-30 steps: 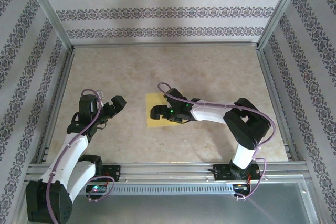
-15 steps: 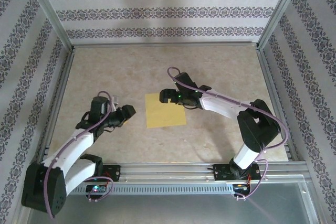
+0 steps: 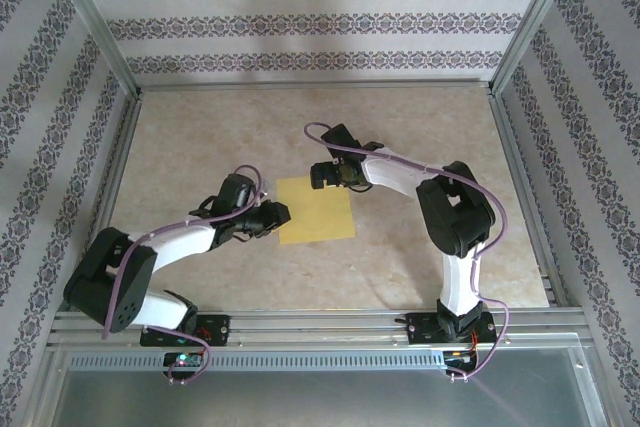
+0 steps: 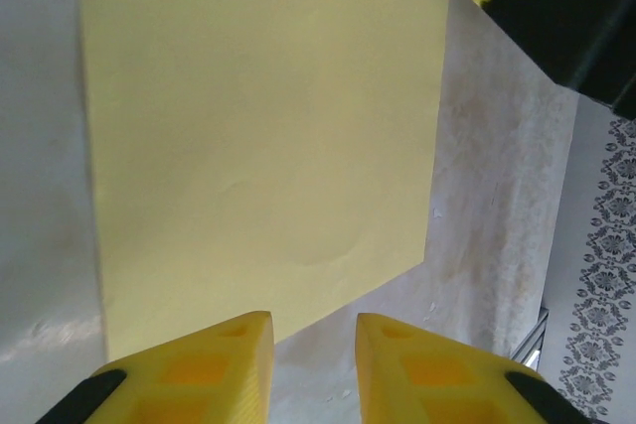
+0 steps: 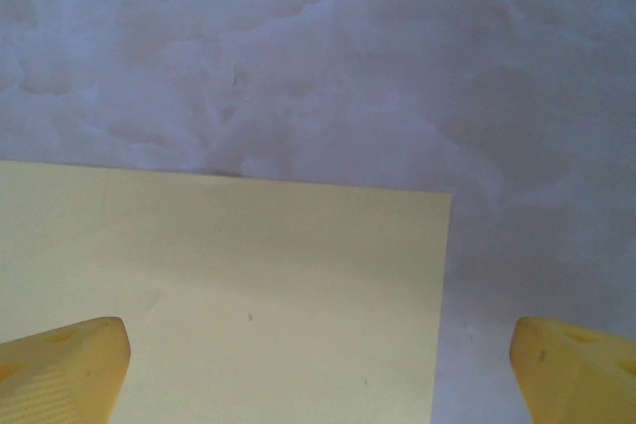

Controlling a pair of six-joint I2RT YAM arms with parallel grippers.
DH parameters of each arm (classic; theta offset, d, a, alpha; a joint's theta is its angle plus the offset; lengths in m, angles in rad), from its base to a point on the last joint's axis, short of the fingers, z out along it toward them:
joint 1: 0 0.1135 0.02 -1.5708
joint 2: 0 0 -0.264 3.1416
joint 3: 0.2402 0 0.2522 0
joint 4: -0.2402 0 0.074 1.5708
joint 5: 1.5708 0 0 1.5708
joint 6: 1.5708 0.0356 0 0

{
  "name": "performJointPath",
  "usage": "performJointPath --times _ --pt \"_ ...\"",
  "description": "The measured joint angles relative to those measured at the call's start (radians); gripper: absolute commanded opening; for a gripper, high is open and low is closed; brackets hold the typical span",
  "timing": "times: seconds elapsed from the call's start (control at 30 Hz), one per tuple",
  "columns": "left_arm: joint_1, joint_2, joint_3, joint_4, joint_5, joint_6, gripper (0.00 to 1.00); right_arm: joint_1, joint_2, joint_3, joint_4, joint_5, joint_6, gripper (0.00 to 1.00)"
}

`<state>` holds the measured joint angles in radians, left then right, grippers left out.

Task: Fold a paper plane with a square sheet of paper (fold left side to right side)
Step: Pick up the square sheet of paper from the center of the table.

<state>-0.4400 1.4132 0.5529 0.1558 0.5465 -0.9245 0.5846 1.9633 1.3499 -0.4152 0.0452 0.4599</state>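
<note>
**On the table's centre: flat sheet met at two edges**

At the middle of the beige marbled table top [image 3: 420, 137] lies the thin square sheet of yellow paper [image 3: 318, 212], flat, with no crease to be seen. At its 9 o'clock edge the left gripper [image 3: 278, 215] sits low, its yellow fingers [image 4: 189, 369] drawn to a narrow gap with nothing clamped. This probably readies it to pinch that edge and carry it over towards 3 o'clock. At the 12 o'clock edge the right gripper [image 3: 322, 175] hovers with its jaws spread wide. It appears placed to pin the sheet against sliding. The fold is not yet begun.
</note>
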Motion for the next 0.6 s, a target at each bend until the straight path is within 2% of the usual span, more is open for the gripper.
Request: performJointPath --times 0.3,0.6 --pt "-0.021 0.123 0.029 0.010 -0.020 0.003 0.21 0.000 0.051 0.030 -0.003 -0.002 0.000 0.98" --pt "-0.025 0.152 0.050 -0.005 -0.050 0.011 0.16 0.000 0.056 0.021 -0.003 -0.006 0.000 0.98"
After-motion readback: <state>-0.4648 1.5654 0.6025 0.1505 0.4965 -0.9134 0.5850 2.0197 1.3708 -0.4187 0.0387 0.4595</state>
